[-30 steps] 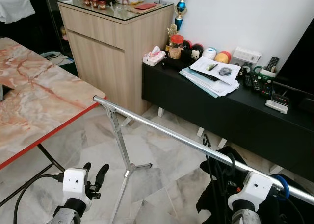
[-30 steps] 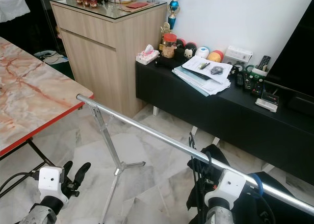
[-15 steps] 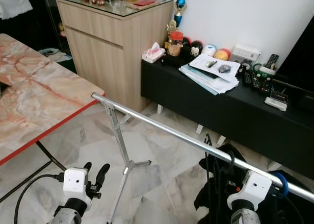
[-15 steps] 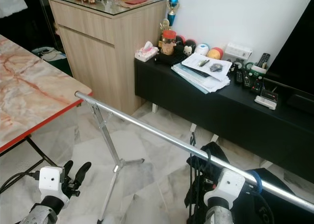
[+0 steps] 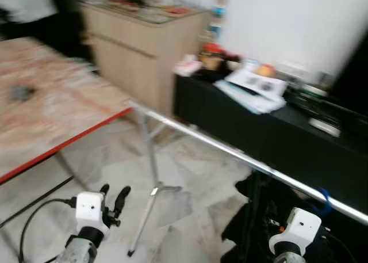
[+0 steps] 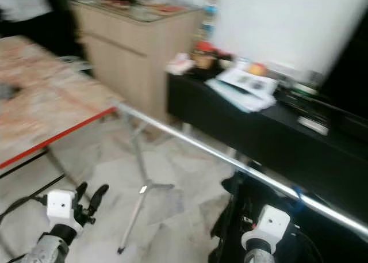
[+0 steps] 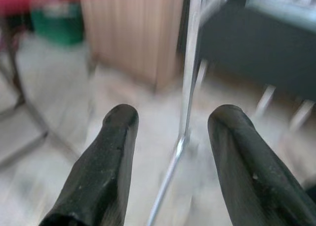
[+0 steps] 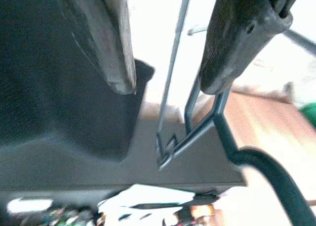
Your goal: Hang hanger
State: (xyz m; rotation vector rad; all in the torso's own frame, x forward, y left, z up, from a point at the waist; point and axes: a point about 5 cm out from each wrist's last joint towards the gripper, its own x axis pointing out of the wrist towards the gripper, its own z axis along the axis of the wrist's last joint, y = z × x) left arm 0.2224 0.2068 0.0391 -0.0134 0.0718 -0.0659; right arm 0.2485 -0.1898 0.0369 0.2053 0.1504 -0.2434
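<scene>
your right gripper [image 8: 165, 63] sits under the rail [image 5: 241, 158], fingers spread, hanger [image 8: 197, 129] beside them, ungripped.
left gripper [image 7: 170, 119] gapes empty near the rail's stand [image 5: 150, 188].

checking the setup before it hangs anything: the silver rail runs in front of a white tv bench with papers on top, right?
Not quite. The bench behind the silver rail is black, not white, as the left eye view shows. The papers do lie on top of it.

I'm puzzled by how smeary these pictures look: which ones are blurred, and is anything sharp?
Both eye views are motion-smeared: the cabinet and rail streak. Left wrist view: blurred background, its fingers fairly crisp. Right wrist view: sharper hanger, washed-out glare behind.
</scene>
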